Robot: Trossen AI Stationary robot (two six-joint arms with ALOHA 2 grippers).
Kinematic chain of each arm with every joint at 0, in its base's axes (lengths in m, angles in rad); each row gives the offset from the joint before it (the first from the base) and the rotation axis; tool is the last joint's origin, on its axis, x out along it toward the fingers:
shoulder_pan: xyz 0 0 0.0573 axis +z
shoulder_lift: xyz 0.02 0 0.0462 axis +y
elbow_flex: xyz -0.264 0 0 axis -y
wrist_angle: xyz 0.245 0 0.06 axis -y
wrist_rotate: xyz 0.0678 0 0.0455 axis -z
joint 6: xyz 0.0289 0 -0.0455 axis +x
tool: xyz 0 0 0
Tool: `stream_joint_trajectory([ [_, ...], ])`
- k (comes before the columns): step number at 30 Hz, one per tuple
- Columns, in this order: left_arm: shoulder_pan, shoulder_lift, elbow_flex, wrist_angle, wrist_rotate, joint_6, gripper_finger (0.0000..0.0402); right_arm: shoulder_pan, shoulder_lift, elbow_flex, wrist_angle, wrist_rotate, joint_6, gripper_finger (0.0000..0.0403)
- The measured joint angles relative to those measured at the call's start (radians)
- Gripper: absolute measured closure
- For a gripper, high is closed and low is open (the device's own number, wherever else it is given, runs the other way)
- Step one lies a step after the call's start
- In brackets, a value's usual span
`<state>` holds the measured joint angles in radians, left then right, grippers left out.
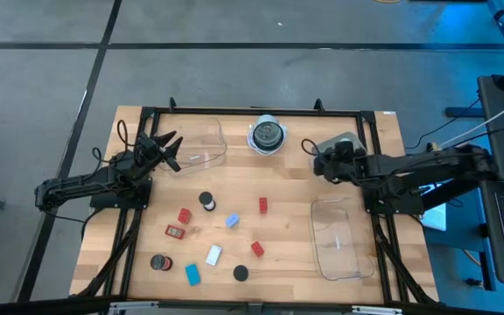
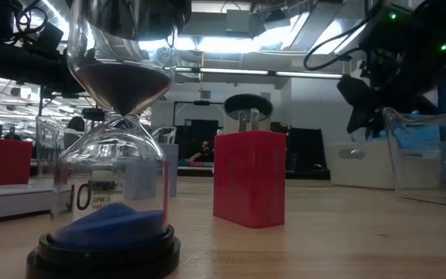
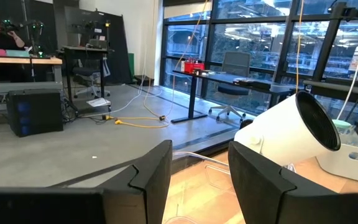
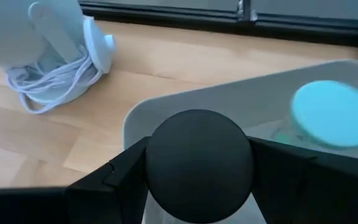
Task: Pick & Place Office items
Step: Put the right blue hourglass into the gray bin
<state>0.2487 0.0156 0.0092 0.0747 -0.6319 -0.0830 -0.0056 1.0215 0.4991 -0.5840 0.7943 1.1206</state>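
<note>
Office items lie spread over the wooden table: red blocks [image 1: 263, 205], a blue block [image 1: 192, 274], a white block [image 1: 213, 255], a red-framed tag [image 1: 175, 232] and black discs [image 1: 206, 200]. In the low view one of them, an hourglass [image 2: 107, 155], stands up close beside a red block [image 2: 248, 178]. My right gripper [image 1: 318, 159] hangs at the far right, shut on a black round disc [image 4: 197, 165], over a pale tray [image 4: 229, 106]. A teal cylinder [image 4: 333, 114] lies in that tray. My left gripper [image 1: 166, 149] waits open at the far left. My right gripper pinches the black round disc between its two fingers [image 4: 114, 174], which sit on opposite sides of its rim [image 4: 151, 163]. The fingers slant downward from the table's right side. The disc hangs clear above the pale tray's edge; what hangs under it is hidden.
A round white-rimmed dark object [image 1: 267, 136] with a coiled white cord [image 4: 48, 87] stands at the far middle. A clear tray [image 1: 204, 144] sits far left next to my left gripper. Another clear tray [image 1: 335, 236] lies near right. A black frame [image 1: 252, 111] borders the table.
</note>
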Motion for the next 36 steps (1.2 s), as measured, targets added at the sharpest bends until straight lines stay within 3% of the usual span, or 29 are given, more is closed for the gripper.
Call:
stream_joint_trajectory([
  [14, 0.0, 0.0, 0.0, 0.0, -0.014, 0.018, 0.0247, -0.096, 0.077, -0.019, 0.103, -0.041, -0.059, 0.0185],
  [22, 0.0, 0.0, 0.0, 0.0, -0.048, 0.024, 0.0247, -0.104, 0.144, -0.018, 0.181, -0.036, -0.097, 0.0185],
  [36, 0.0, 0.0, 0.0, 0.0, -0.048, 0.049, 0.0247, -0.103, 0.15, -0.02, 0.184, -0.054, -0.112, 0.0158],
])
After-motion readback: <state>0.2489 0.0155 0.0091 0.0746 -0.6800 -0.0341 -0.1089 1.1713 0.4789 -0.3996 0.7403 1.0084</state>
